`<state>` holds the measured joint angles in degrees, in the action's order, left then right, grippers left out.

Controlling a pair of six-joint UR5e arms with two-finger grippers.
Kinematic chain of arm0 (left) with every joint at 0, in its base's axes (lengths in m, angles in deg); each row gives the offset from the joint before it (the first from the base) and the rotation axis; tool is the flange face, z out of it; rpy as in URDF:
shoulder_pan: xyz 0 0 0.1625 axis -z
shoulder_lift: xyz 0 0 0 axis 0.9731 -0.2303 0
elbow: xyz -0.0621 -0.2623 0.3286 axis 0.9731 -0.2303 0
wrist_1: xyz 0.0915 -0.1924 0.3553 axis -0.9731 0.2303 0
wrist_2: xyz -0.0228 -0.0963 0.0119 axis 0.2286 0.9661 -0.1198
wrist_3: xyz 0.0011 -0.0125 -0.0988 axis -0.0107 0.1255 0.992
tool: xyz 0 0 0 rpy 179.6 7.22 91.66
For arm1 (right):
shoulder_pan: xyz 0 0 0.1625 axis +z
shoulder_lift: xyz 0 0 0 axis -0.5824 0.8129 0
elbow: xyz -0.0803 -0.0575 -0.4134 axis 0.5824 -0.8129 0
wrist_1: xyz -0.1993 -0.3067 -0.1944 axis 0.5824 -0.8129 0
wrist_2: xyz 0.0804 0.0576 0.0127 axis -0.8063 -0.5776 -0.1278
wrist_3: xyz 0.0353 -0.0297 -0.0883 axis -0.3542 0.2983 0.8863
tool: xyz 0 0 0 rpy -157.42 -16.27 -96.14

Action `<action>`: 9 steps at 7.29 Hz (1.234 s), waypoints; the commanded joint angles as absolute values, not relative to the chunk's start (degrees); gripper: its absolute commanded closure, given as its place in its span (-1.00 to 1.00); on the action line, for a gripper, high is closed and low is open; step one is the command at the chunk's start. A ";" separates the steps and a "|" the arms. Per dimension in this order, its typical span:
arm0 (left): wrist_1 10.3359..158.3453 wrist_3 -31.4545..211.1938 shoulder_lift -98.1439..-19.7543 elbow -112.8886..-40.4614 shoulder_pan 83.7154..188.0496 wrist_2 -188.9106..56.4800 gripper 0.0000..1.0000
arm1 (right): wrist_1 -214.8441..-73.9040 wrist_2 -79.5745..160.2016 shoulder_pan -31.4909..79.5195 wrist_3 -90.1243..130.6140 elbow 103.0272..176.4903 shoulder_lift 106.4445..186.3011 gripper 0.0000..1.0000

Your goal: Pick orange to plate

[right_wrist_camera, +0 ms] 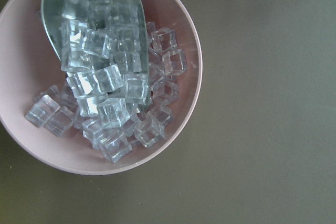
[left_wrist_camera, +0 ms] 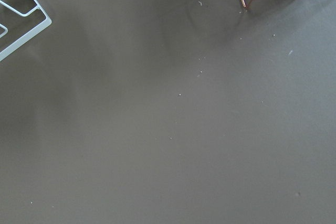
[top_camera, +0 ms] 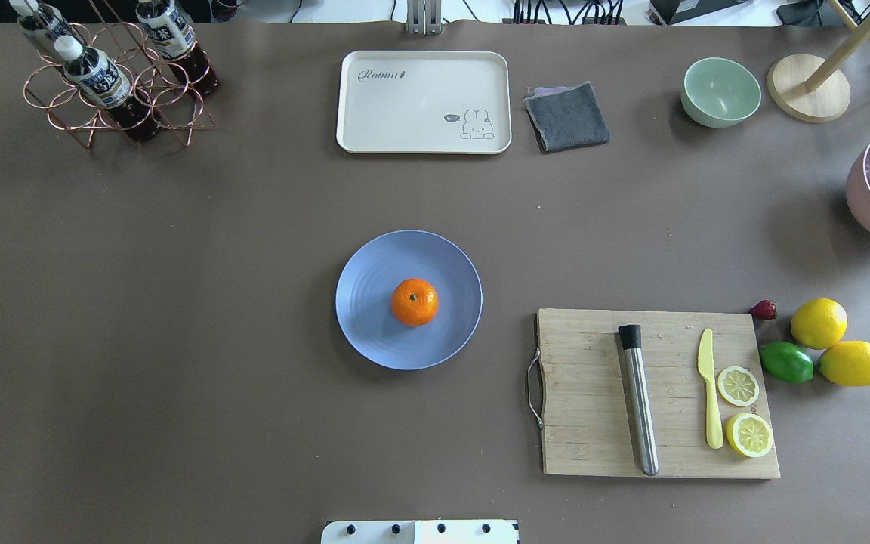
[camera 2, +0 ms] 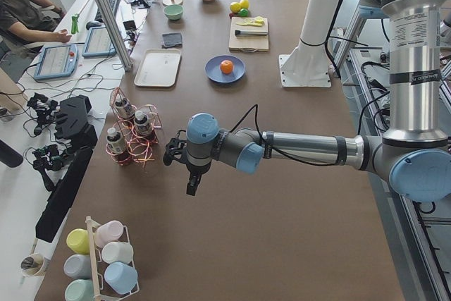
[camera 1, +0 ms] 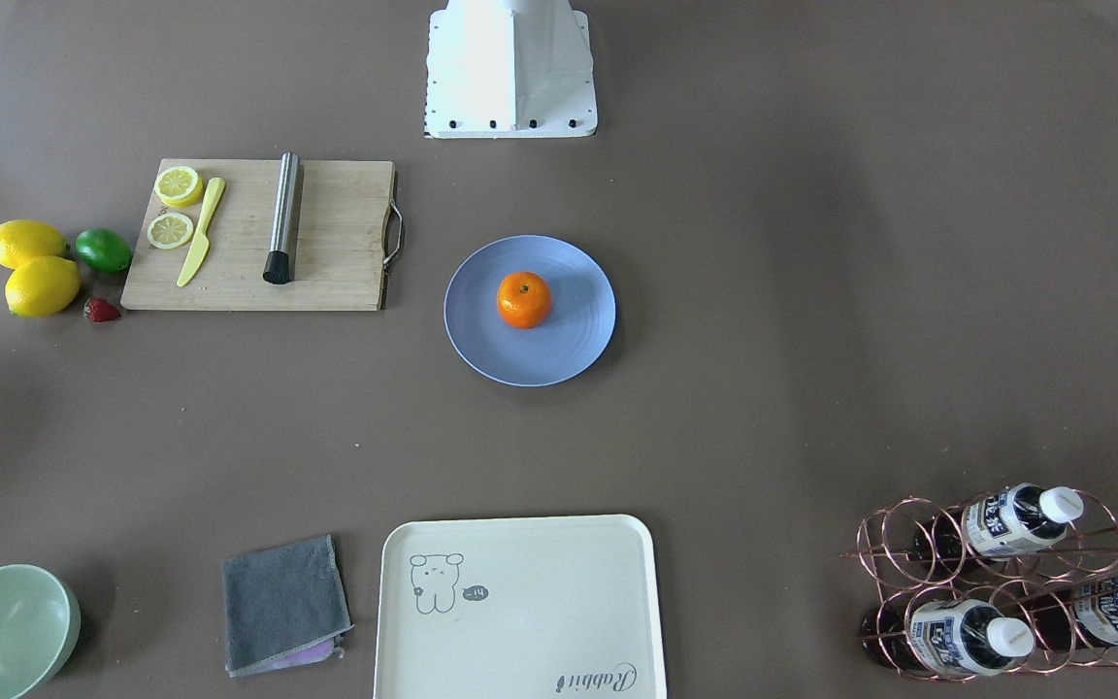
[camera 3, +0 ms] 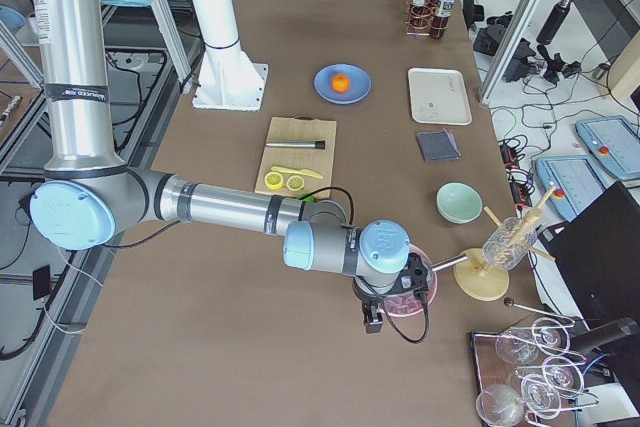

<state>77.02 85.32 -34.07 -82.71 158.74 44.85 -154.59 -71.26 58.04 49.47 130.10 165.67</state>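
The orange (camera 1: 524, 299) (top_camera: 414, 301) rests upright near the middle of the pale blue plate (camera 1: 481, 340) (top_camera: 367, 325), stem dimple up, at the table's centre. No gripper is near it. Only the side views show the grippers. My left gripper (camera 2: 192, 187) hangs over bare table beside the copper bottle rack (camera 2: 134, 135), far from the plate (camera 2: 211, 75). My right gripper (camera 3: 373, 324) hangs over a pink bowl of ice cubes (right_wrist_camera: 173, 19), also far from the plate (camera 3: 325, 92). Both grippers are open.
A wooden board (top_camera: 593, 393) holds a steel muddler, a yellow knife and lemon slices. Beside it lie two lemons (top_camera: 819, 323), a lime (top_camera: 786, 362) and a strawberry. Along the far edge stand a cream tray (top_camera: 374, 106), a grey cloth (top_camera: 567, 115) and a green bowl (top_camera: 720, 91).
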 commanded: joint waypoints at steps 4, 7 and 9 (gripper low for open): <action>75.99 85.77 -35.49 -84.22 160.01 45.76 -0.95 | -154.55 -66.75 57.99 47.74 139.58 174.05 -1.00; 75.90 85.77 -38.65 -81.77 159.66 45.58 -0.95 | -154.55 -66.83 57.81 45.45 139.49 174.21 -1.00; 75.99 85.78 -38.65 -81.60 159.57 44.62 -0.95 | -154.55 -66.66 57.81 45.36 139.66 173.69 -1.00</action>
<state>75.92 85.91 -38.57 -81.76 159.65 45.32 -154.55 -66.76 57.82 45.43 139.59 173.88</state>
